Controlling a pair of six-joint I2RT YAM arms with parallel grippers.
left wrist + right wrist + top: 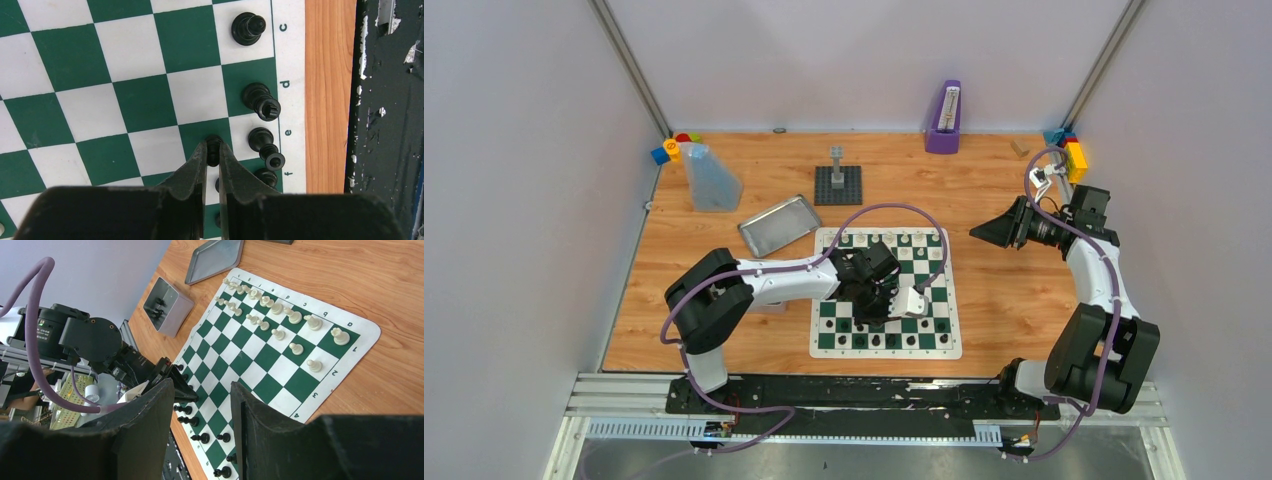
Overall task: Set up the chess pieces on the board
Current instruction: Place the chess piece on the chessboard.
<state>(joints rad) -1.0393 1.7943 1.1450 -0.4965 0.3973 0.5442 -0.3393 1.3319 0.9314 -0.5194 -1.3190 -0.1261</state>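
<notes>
The left jaws clamp a black piece (213, 143) on the board (150, 100), second row from its edge lettered c, d, e, f; the right jaws stand apart, empty, above the counter (1024, 300).

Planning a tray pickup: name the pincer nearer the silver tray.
Left. Left pincer, shut on a black pawn, is over the board beside the silver tray; right pincer hovers beyond the board's other side.
</notes>
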